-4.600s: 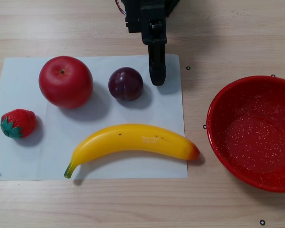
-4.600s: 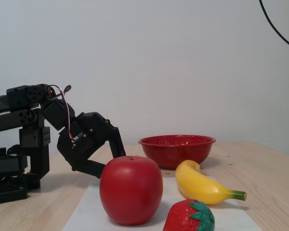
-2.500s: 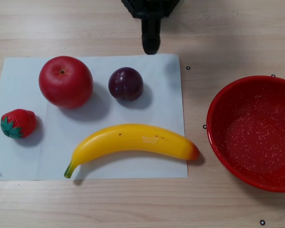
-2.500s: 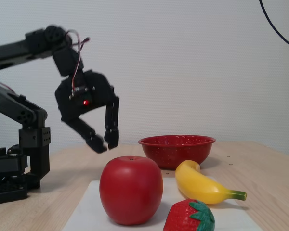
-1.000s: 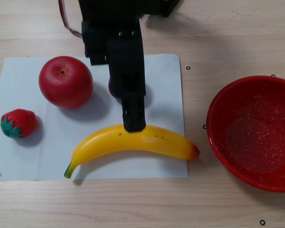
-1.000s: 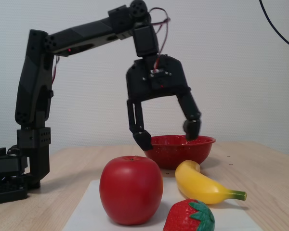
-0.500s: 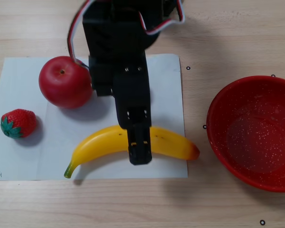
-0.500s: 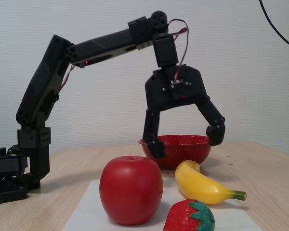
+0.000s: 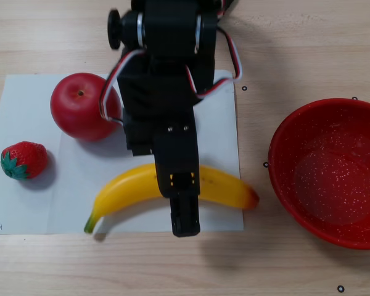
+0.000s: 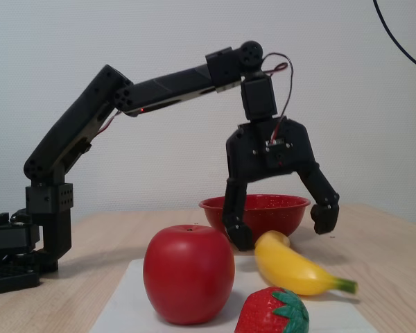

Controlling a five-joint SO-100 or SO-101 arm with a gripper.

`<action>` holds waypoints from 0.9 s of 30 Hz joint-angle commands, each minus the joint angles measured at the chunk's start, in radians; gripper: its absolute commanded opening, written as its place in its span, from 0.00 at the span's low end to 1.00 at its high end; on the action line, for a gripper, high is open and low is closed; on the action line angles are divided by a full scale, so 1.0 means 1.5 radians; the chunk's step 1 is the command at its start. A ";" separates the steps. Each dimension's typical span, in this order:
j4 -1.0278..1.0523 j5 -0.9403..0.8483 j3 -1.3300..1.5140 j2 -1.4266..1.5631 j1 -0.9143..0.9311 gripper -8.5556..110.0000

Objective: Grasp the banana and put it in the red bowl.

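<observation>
The yellow banana lies on a white sheet, green stem tip at the lower left and orange-red tip toward the red bowl at the right. My gripper hangs over the banana's middle, covers it from above, and is open wide. In the fixed view the gripper straddles the banana, one fingertip on each side, a little above it and holding nothing. The red bowl stands behind it, empty.
A red apple and a strawberry sit on the sheet to the left of the gripper in the other view. The arm's base stands at the left of the fixed view. The table is light wood.
</observation>
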 commanded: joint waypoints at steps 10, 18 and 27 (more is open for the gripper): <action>0.057 -0.019 -0.151 -0.029 0.007 0.45; 0.093 -0.036 -0.149 -0.034 0.005 0.43; 0.093 -0.035 -0.123 -0.027 0.004 0.38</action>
